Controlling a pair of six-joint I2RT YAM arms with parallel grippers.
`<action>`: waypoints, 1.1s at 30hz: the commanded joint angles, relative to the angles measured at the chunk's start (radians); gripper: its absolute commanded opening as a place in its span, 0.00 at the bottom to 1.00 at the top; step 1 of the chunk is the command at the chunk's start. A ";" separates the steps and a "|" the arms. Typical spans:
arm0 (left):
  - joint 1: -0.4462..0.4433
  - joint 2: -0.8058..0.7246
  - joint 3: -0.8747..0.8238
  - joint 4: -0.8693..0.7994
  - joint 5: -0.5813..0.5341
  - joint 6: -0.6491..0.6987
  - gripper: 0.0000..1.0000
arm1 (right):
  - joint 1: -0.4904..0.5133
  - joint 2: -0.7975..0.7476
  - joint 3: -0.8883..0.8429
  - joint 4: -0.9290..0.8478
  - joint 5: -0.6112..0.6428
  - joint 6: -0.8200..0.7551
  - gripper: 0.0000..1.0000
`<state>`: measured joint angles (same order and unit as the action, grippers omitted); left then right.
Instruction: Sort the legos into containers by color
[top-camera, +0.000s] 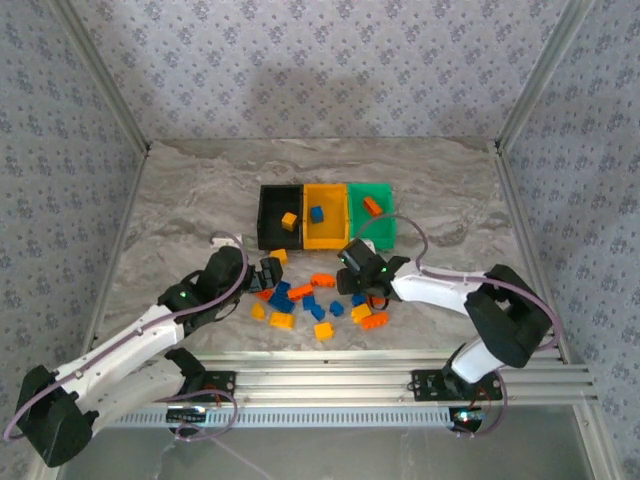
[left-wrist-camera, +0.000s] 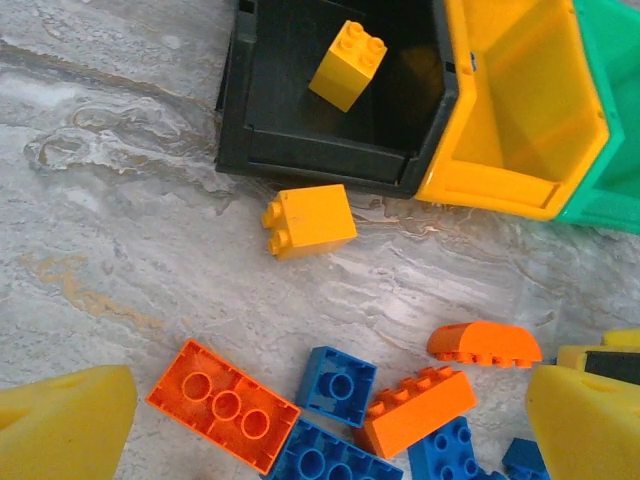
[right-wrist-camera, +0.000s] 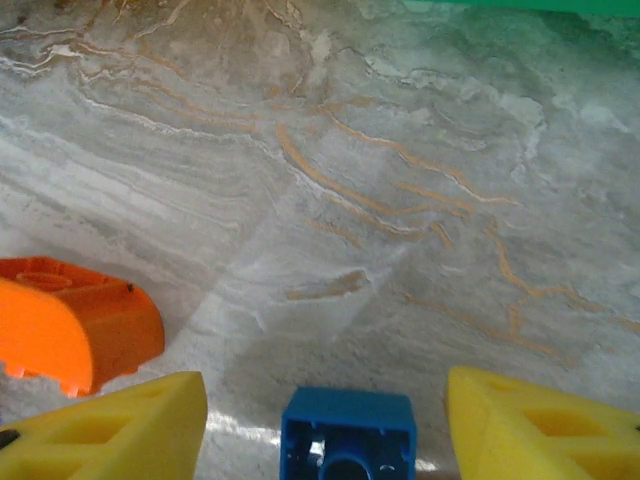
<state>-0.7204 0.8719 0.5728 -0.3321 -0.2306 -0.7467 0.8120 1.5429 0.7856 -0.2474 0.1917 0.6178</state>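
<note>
While the joined bins are sitting mid-table, the black bin (top-camera: 272, 205) is holding one yellow brick (top-camera: 289, 221), the yellow bin (top-camera: 331, 236) a blue brick (top-camera: 317, 214), and the green bin (top-camera: 376, 233) an orange brick (top-camera: 372, 206). Loose legos (top-camera: 281, 300) are lying on the table (top-camera: 200, 200) before the bins, between the grippers. The left gripper (left-wrist-camera: 322, 430) is standing wide open above them; the right gripper (right-wrist-camera: 320, 420) is straddling a blue lego (right-wrist-camera: 348, 435), fingers (right-wrist-camera: 530, 425) partly open, touching neither side.

bottom centre: blue brick (right-wrist-camera: 348, 435) between yellow fingers (right-wrist-camera: 110, 430), gap each side | left: orange curved brick (right-wrist-camera: 70, 325) | top right: green bin edge (right-wrist-camera: 520, 5)
</note>
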 joint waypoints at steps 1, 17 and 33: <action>-0.005 -0.016 -0.001 -0.022 -0.035 -0.006 1.00 | 0.008 0.039 0.032 -0.044 0.038 0.003 0.61; -0.002 -0.026 -0.013 -0.040 -0.095 -0.018 1.00 | 0.018 -0.060 0.048 -0.029 0.087 -0.020 0.31; -0.001 -0.102 -0.042 -0.126 -0.111 -0.057 1.00 | -0.125 0.243 0.556 -0.019 0.038 -0.186 0.32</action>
<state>-0.7204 0.8024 0.5449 -0.4152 -0.3229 -0.7883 0.7059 1.7111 1.2606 -0.2558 0.2310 0.4751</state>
